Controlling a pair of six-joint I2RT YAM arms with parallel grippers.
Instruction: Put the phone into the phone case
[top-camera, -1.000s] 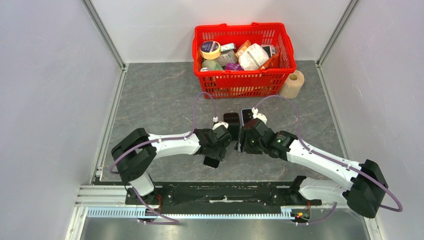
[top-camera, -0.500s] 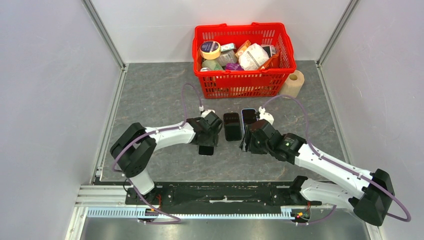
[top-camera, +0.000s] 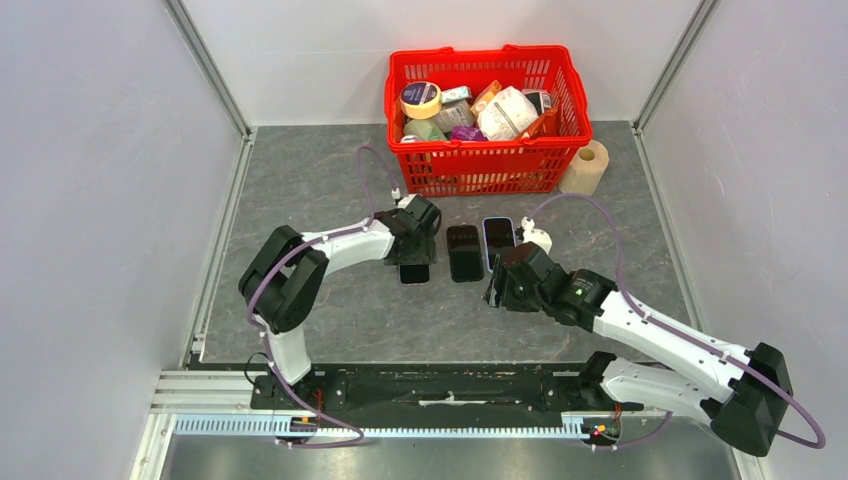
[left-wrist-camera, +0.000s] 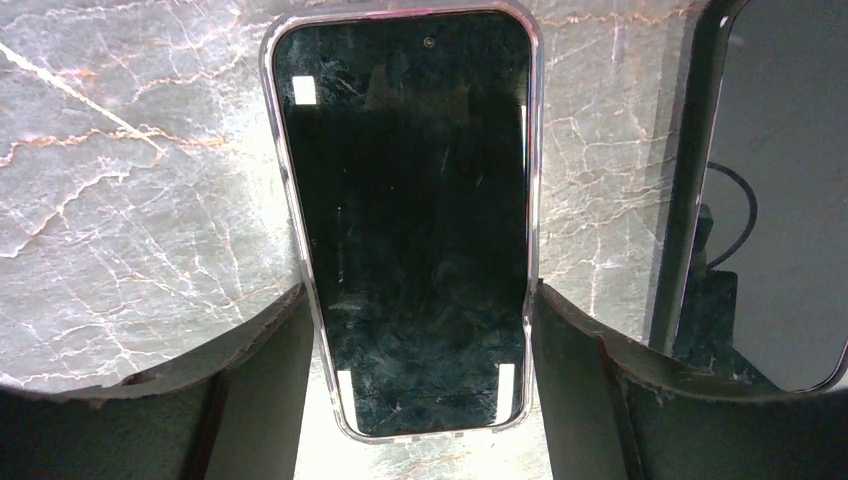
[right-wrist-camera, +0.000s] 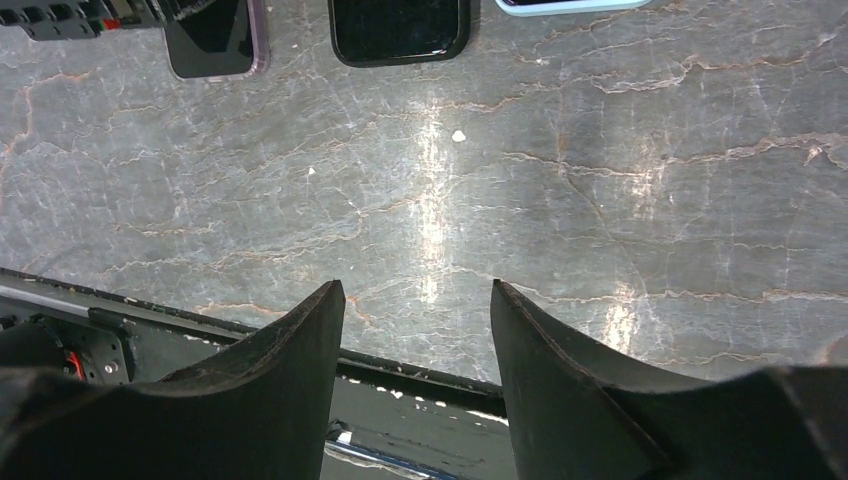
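Left fingers (left-wrist-camera: 425, 330) hold the phone (left-wrist-camera: 415, 215) by its edges, beside the phone case (top-camera: 463, 252); right fingers (right-wrist-camera: 415, 330) released. Glass: rigid, slippery. Grip its long edges.

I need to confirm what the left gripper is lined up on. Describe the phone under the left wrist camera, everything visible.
The phone lies flat, screen up, on the grey marbled table. Its dark glass is off, smudged and finely scratched, with a thin pinkish metallic-looking rim and rounded corners. The left gripper straddles its lower end, fingers pressed against both long edges. A black case lies beside it, apart.
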